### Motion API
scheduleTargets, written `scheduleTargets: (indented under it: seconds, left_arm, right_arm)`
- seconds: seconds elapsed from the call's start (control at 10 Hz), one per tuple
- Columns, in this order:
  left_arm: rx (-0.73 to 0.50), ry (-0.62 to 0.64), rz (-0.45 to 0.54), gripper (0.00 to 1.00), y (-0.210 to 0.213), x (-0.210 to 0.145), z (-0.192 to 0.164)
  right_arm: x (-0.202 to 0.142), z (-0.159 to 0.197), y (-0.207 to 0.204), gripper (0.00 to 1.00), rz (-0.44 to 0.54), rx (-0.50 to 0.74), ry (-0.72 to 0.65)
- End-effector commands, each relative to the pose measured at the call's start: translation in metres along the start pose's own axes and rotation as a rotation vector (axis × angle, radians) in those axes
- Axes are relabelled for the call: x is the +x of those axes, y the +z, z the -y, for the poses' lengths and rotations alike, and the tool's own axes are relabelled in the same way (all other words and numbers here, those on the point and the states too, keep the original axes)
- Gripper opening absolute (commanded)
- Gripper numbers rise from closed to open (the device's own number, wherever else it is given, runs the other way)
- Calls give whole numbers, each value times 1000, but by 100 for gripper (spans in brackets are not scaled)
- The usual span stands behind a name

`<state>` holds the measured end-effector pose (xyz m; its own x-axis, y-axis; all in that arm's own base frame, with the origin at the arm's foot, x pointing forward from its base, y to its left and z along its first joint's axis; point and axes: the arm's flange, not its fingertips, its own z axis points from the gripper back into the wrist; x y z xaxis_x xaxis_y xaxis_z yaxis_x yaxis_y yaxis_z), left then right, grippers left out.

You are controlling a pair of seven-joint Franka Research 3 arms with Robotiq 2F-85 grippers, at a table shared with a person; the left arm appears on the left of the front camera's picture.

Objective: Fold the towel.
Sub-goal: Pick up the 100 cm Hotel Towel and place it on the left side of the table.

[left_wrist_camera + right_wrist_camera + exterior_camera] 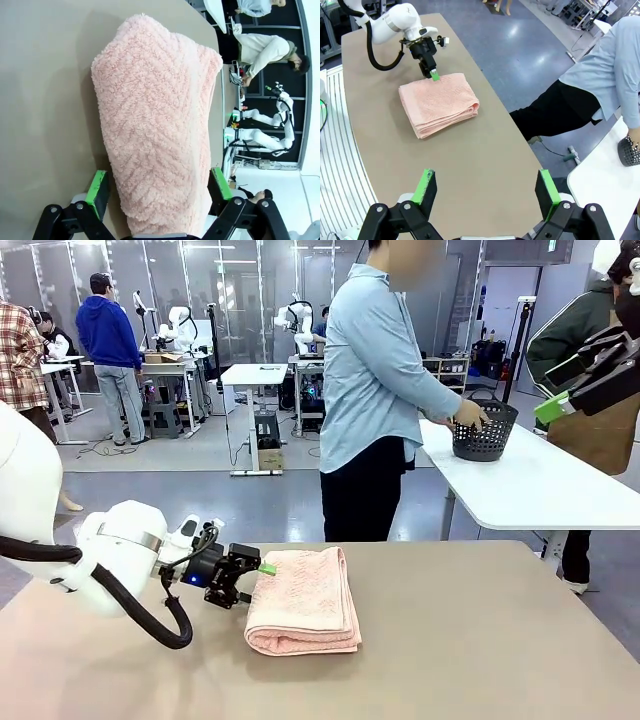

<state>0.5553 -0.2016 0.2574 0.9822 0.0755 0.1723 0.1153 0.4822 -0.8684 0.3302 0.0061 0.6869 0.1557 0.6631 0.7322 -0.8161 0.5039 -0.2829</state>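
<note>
The left arm [110,550] is reaching in low from the left side of the table [480,640], its forearm lying nearly level above the top with a black cable looping under the wrist, and the left claw [255,575] is pointing sideways at the towel [303,600]. In the left wrist view the left claw [160,192] is standing wide open, its two green pads [97,187] sitting on either side of the towel's near end without pressing into it, so it is straddling the cloth rather than gripping it. The towel [160,125] is lying folded in a thick, roughly rectangular stack near the middle of the table, its zigzag pile facing up and its layered edges showing along one side in the right wrist view [440,102]. The right arm is being held high at the upper right of the front view, its claw [560,400] well apart from the towel and up above a second table; from its wrist camera the right claw [487,187] is looking down on the table with its fingers spread wide and nothing between them. The table top is plain tan and matt. Beyond it a person in a light blue shirt [375,360] is standing side-on, one hand [468,415] resting on the rim of a dark basket [487,430] on the white table [540,490]. The room is a big workshop with a grey floor and other benches
</note>
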Motion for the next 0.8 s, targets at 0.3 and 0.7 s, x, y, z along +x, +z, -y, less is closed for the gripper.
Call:
scheduleTargets:
  seconds: [0.3,0.7]
  left_arm:
    - [-64,10,-28,6,-13,7,-5]
    - [-83,3,-35,5,-12,10,-4]
  right_arm:
    - [1,0,1,100,-9,-7,-7]
    - [1,0,1,100,-9,-7,-7]
